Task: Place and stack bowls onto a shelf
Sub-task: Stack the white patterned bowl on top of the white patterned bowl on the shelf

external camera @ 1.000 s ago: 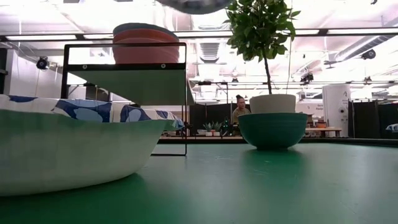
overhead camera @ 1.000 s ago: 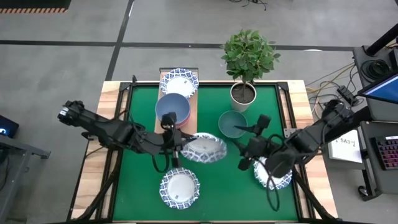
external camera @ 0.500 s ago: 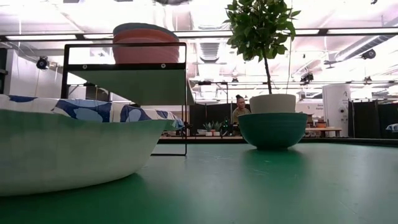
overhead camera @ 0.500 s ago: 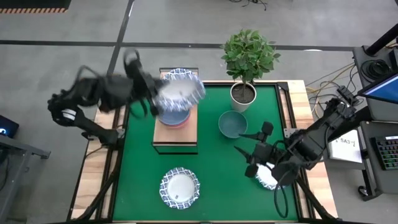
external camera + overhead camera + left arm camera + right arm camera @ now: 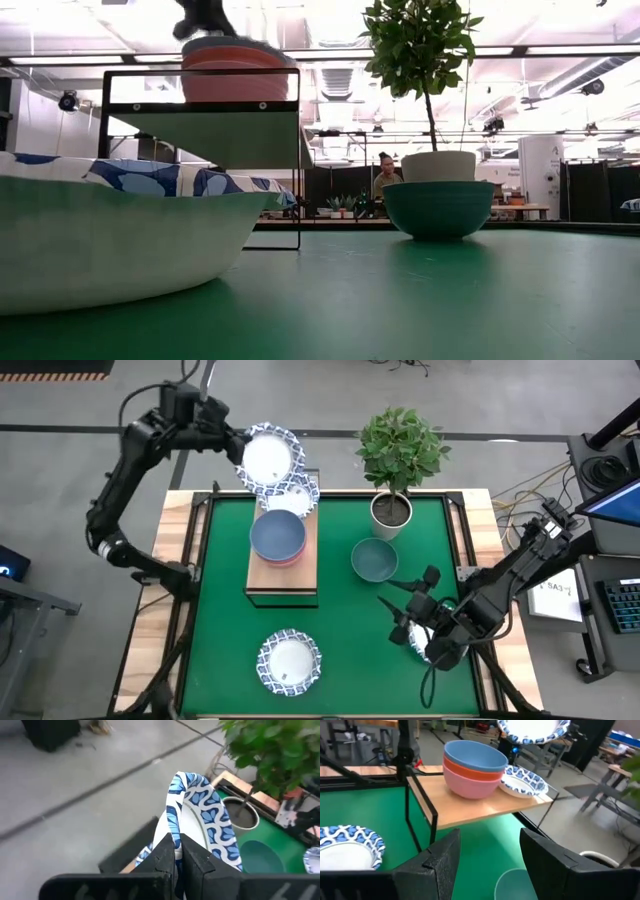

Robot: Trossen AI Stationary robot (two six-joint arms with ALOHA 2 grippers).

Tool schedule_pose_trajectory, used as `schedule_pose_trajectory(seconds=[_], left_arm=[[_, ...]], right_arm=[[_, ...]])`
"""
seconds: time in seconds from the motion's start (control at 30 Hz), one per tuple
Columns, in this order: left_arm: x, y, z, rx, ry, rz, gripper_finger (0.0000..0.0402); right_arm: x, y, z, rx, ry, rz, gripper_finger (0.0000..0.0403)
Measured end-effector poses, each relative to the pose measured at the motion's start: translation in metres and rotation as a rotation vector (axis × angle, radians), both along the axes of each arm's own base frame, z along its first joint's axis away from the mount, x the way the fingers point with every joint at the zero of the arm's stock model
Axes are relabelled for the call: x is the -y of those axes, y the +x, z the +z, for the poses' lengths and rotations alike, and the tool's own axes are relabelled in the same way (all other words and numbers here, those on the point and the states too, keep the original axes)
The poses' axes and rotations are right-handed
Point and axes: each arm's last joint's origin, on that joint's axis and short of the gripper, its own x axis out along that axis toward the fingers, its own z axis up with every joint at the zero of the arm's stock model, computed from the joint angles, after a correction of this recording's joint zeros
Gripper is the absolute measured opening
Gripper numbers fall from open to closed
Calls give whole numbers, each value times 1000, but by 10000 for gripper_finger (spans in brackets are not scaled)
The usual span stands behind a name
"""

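My left gripper [image 5: 243, 452] is raised over the far end of the shelf [image 5: 300, 565] and is shut on a white bowl with a blue patterned rim [image 5: 272, 458]. Below it, a second patterned bowl [image 5: 292, 497] rests on the board's far end. A stack of blue, red and pink bowls [image 5: 277, 537] sits mid-shelf. The teal bowl [image 5: 374, 559] and a patterned bowl [image 5: 290, 663] sit on the green mat. My right gripper [image 5: 405, 618] is open, raised over the mat's right side, beside another patterned bowl [image 5: 435, 645] that its arm partly hides. My left gripper pinches the patterned bowl by its rim [image 5: 172, 832], one finger [image 5: 165, 857] on each face of the wall. The bowl is lifted clear and held fairly level, its white inside [image 5: 197, 827] facing mostly up, above the bowl on the shelf.
A potted plant in a white pot [image 5: 391, 510] stands at the mat's far edge, right of the shelf. In the low view the near patterned bowl [image 5: 120, 235] fills the left foreground. Bare green mat [image 5: 345, 650] lies between the near bowl and my right gripper. A person [image 5: 384, 175] sits far behind.
My left gripper has carried the patterned bowl from over the mat's middle up and toward the far edge, past the stack, to above the shelf's far end; the bowl has gone from tilted to nearer level. My right gripper has drifted slightly toward the near edge.
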Motion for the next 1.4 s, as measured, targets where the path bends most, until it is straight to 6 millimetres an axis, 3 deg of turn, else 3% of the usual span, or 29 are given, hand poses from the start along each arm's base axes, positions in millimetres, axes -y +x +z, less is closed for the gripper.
schedule_pose_trajectory(seconds=[0.13, 0.37, 1.07, 1.4], left_arm=[[-23, 4, -30, -26, -58, 16, 0], [-35, 12, -65, -73, -124, 13, 0], [-42, 19, -92, -79, -184, 30, 3], [-45, 20, -101, -83, -186, 29, 69]], right_arm=[[1, -1, -12, 40, 17, -43, 194], [0, 1, -26, 73, 23, -58, 194], [0, 2, -30, 88, 37, -59, 194], [0, 2, -30, 88, 37, -59, 194]])
